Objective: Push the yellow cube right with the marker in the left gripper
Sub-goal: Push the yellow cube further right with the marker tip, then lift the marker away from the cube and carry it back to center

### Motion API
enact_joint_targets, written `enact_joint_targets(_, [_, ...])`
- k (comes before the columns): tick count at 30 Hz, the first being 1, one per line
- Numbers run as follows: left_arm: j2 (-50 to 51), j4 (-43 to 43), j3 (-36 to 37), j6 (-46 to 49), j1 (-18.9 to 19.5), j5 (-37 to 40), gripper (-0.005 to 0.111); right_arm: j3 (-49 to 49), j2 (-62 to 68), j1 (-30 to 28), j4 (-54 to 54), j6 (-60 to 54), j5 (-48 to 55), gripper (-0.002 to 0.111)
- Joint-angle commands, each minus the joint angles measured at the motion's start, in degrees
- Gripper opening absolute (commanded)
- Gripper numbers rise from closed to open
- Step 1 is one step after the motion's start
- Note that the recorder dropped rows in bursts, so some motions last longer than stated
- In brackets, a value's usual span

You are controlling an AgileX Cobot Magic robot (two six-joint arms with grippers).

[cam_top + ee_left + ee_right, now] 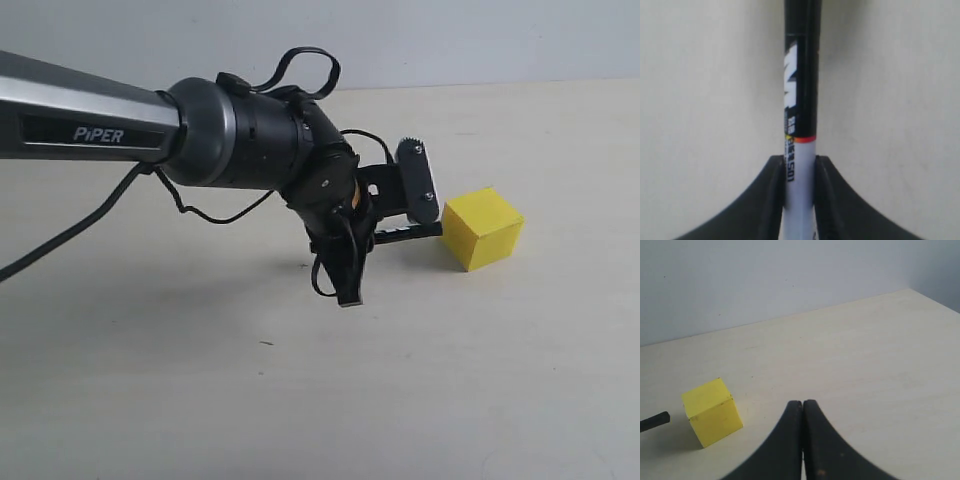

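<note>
Pale tabletop (200, 400); left gripper (800, 167) clamps marker (801, 90), tip just left of yellow cube (483, 228); shd push rightward low, centred, slow.

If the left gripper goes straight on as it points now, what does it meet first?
Probably the tabletop: the left gripper points mostly down at it, a small gap away.

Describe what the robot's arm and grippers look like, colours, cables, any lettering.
The left arm is a grey tube with white "PiPER" lettering on a black band, ending in a bulky black wrist with black cables. The left gripper has two curved black fingers, one carrying a grey ridged pad. The right gripper shows two curved black fingers too.
</note>
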Motion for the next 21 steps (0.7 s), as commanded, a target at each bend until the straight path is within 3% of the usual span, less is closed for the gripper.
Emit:
enact_joint_targets(1, [-0.32,-0.11,-0.38,-2.33,0.79,2.25,0.000,0.28,-0.29,-0.15,-0.09,-0.05,-0.50,0.000])
enact_joint_targets(8, [2.51,-0.67,-4.46,-2.73,0.79,-1.14,0.000,0.28,-0.29,-0.15,-0.09,-0.05,-0.50,0.000])
enact_joint_targets(14, [6.88,-1.88,-12.80,-3.16,0.34,2.94,0.000,0.28,-0.29,-0.15,-0.09,-0.05,-0.50,0.000])
enact_joint_targets(21, [6.32,-1.66,-13.54,-3.15,0.34,11.76,0.000,0.28,-0.29,-0.15,-0.09,-0.05,-0.50,0.000])
